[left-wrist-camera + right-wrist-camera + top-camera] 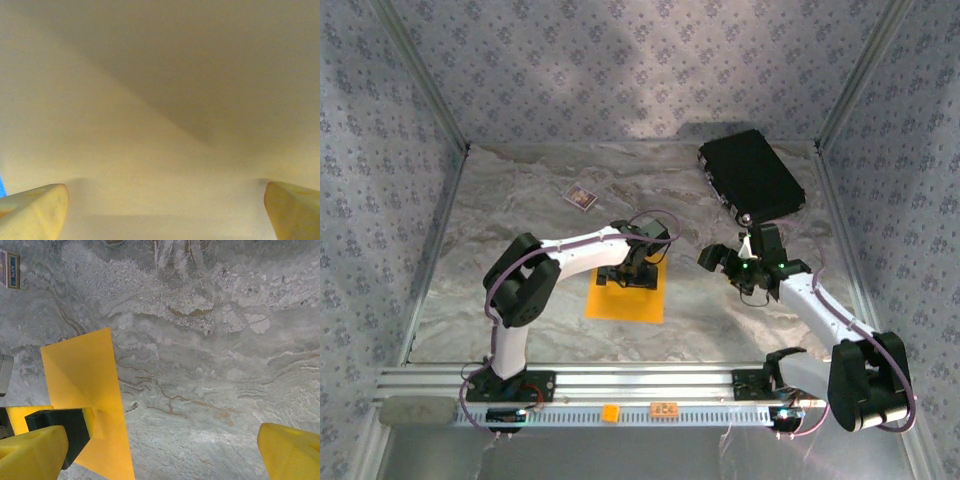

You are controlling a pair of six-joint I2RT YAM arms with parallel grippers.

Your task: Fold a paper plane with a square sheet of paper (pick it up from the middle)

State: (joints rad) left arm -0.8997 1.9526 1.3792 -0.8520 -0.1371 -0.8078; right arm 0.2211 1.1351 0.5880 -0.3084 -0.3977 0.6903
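The left hand (630,276), spread over the square orange-yellow paper sheet (625,306) (right hand (720,262) spread too), should pinch dead centre.

The thin square sheet of orange-yellow paper (626,292) is plain, one even colour. It lies on a flat surface (500,240) marbled grey with white and brownish veins. At two o'clock, the rectangular hard case (752,175) is solid black. At eleven o'clock, a small flat card (579,197) is dark with a pale edge. The enclosure walls (620,60) carry a repeated lilac-grey flower print. The right hand (160,455) has yellow fingers (289,454).
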